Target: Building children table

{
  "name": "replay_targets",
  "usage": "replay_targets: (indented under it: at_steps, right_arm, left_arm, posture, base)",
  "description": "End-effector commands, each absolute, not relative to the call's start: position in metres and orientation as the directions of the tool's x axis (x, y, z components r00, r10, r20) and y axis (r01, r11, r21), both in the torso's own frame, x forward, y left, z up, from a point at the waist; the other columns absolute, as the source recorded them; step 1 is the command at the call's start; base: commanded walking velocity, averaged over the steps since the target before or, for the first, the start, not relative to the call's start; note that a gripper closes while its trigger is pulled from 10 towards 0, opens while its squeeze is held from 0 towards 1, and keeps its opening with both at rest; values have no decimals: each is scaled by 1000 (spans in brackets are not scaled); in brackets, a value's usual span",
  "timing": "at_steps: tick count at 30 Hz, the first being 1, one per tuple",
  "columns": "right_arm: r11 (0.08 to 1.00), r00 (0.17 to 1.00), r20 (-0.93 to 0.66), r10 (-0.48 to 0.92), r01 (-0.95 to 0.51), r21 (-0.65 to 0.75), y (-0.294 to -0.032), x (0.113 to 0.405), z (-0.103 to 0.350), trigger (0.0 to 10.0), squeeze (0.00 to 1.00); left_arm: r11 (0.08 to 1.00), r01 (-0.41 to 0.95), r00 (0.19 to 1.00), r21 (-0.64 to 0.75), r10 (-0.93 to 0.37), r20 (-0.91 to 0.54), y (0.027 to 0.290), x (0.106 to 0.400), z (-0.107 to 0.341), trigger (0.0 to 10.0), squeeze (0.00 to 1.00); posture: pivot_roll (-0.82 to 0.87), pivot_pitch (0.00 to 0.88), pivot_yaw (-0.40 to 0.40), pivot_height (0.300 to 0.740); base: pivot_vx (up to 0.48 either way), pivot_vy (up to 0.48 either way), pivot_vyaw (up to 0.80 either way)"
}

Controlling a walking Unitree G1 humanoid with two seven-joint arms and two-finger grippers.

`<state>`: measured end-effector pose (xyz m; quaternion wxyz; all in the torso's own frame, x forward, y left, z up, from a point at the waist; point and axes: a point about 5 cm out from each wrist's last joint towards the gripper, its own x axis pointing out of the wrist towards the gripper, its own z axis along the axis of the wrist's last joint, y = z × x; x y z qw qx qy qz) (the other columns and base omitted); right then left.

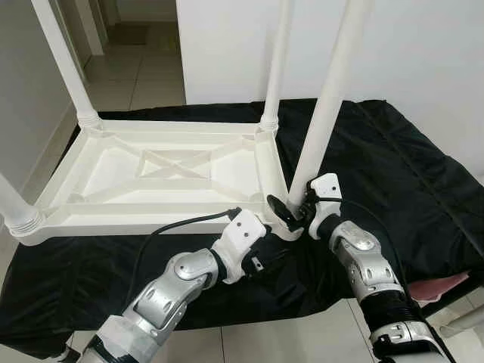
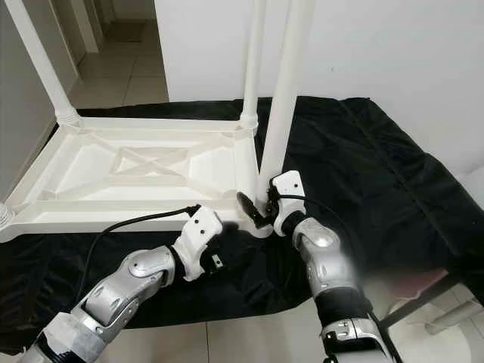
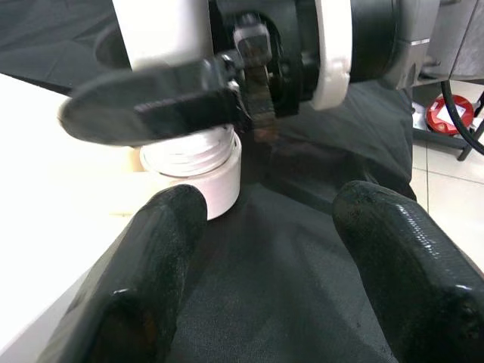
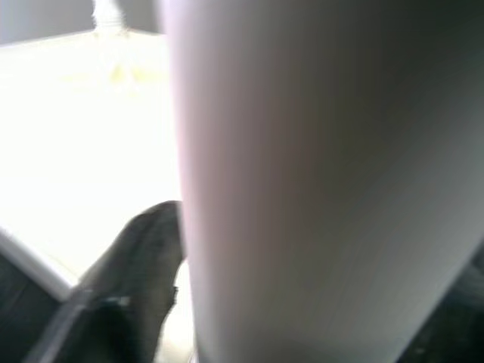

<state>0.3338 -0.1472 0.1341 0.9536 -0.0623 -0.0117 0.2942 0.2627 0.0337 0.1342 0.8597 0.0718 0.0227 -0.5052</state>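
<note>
A white plastic table [image 1: 151, 178] lies upside down on a black cloth [image 1: 393, 166]. Legs stand up at its far left corner [image 1: 64, 60], far right corner [image 1: 276, 68] and near left corner [image 1: 15, 208]. A fourth leg [image 1: 325, 98] leans a little at the near right corner, its threaded foot in the corner socket [image 3: 193, 162]. My right gripper [image 1: 291, 206] is open around this leg just above the socket; one finger [image 4: 128, 280] lies against it. My left gripper [image 3: 276, 219] is open, low over the cloth just in front of that corner, nothing between its fingers [image 3: 159, 257].
The cloth-covered surface ends close in front of me, with tiled floor [image 1: 287, 340] below. A white wall [image 1: 423, 53] stands behind and a doorway [image 1: 136, 38] opens at the back left. A pink thing [image 1: 442, 287] sticks out at the cloth's right edge.
</note>
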Motion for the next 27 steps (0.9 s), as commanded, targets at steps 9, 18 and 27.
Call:
replay_targets:
  at_steps: [9,18,27]
  right_arm:
    - [759,773,-54,632,-632,-156,-151,336,128,0,0]
    - [790,799,-31,600,-599,-130,-152,336,128,10000,0]
    - [904,906,40,422,-418,-84,-153,336,137,10000,0]
  left_arm:
    - [408,907,420,105,-899,-127,34,260,132,10000,0]
    - [407,907,419,110,-899,-130,36,262,133,10000,0]
    - [399,910,411,109,-902,-134,36,262,133,10000,0]
  posture:
    - [-35,0,-34,740]
    - [-38,0,-24,740]
    - [-47,0,-11,740]
  base:
    - [0,0,0]
    - [0,0,0]
    - [0,0,0]
